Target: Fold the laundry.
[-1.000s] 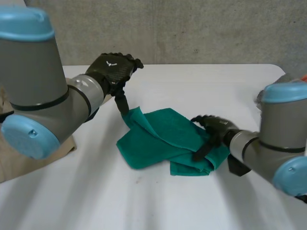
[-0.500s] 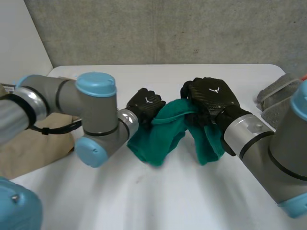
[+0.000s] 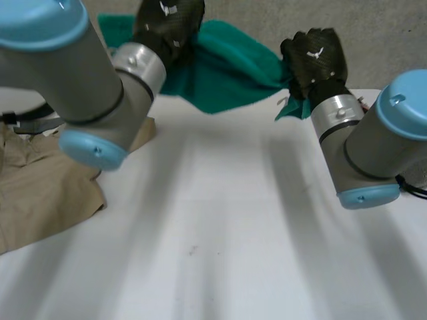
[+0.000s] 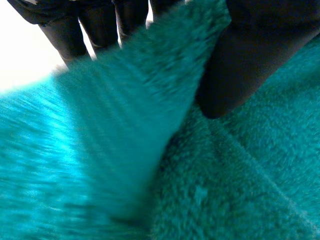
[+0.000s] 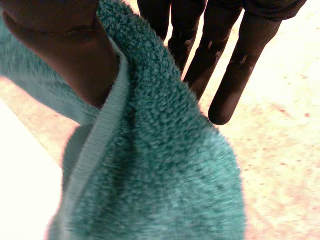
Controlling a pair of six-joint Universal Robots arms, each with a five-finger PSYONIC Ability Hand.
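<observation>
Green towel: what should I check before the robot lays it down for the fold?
1. Grip of the left hand on the green towel: ok, thumb pinches cloth in its wrist view.
2. Grip of the right hand: ok, thumb on the hem.
3. Towel off the table: ok, it hangs in the air between the hands.
4. Towel stretched flat: not ok, it sags and bunches.
5. Hands on matching corners: cannot tell.
6. Landing spot: ok, the beige garment lies off to the side.

fold of teal towel (image 4: 210, 190) between thumb and fingers (image 4: 97, 27) of the left hand (image 4: 245, 60)
</observation>
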